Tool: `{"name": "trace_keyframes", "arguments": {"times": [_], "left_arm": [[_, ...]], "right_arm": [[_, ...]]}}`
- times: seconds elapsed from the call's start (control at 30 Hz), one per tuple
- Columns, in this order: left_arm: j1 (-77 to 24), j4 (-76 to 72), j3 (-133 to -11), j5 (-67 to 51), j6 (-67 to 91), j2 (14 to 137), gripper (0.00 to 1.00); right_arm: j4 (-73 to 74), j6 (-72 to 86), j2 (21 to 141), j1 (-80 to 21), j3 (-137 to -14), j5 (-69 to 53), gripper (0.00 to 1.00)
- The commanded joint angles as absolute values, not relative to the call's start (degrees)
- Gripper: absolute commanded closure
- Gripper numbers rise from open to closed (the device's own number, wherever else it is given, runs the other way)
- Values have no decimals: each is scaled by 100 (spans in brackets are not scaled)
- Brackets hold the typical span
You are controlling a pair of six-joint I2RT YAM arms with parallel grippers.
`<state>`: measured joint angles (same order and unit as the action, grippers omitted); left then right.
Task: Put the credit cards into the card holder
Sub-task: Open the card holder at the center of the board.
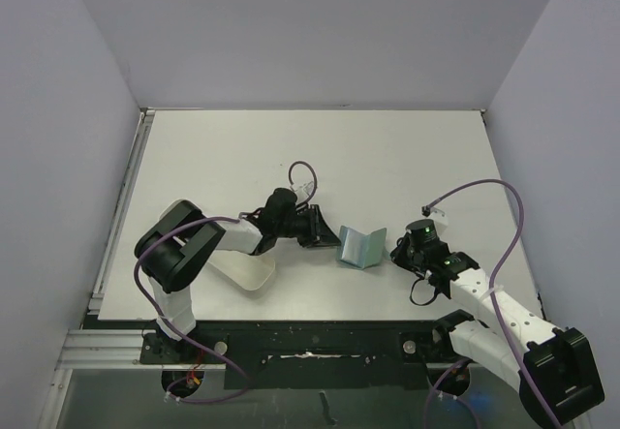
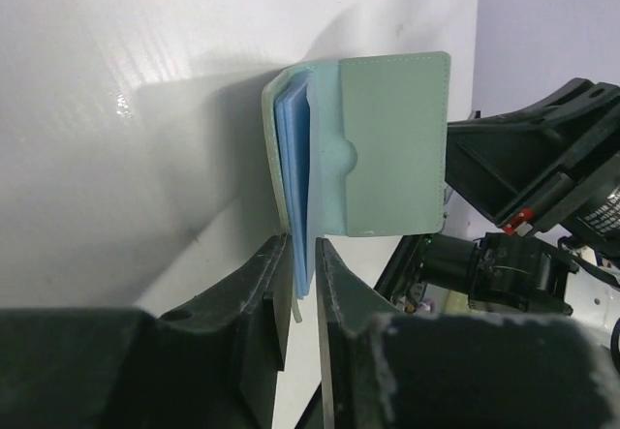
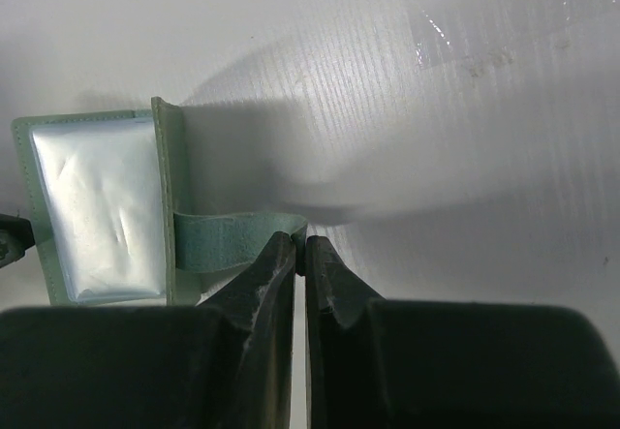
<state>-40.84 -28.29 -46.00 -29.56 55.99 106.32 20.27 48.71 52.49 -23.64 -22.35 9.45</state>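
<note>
right wrist: claw (image 3: pixel 300 245) tight on tab (image 3: pixel 231 241)

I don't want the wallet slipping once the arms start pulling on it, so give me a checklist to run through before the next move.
1. Hold of the left end effector on the card holder: ok, closed on its blue inner leaves.
2. Hold of the right end effector on the snap tab: ok, pinched shut on it.
3. Slots exposed for loading: not ok, the card holder stands only partly open, in a V.
4. Where the credit cards are: cannot tell, none shows in any view.
</note>
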Motion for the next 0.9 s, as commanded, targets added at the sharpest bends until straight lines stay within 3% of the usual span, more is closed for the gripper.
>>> {"name": "trace_keyframes", "arguments": {"times": [0.0, 0.2, 0.5, 0.6, 0.87], "left_arm": [[-4122, -3674, -4575, -3197, 5771, 10439, 85], [-4203, -4058, -4567, -3291, 5899, 10586, 73], [-4302, -3718, -4861, -2968, 5609, 10736, 72], [-4345, -3553, -4991, -2965, 5477, 10778, 67], [-4384, -5871, -4592, -3366, 6671, 11186, 64]], "right_arm": [[1940, 4924, 5186, -2338, -2236, 1036, 100], [1925, 4922, 5156, -2340, -2232, 1046, 100], [1881, 4939, 5097, -2340, -2206, 941, 100], [1914, 4939, 5031, -2346, -2197, 987, 100], [1894, 5001, 5054, -2341, -2119, 959, 100]]}}
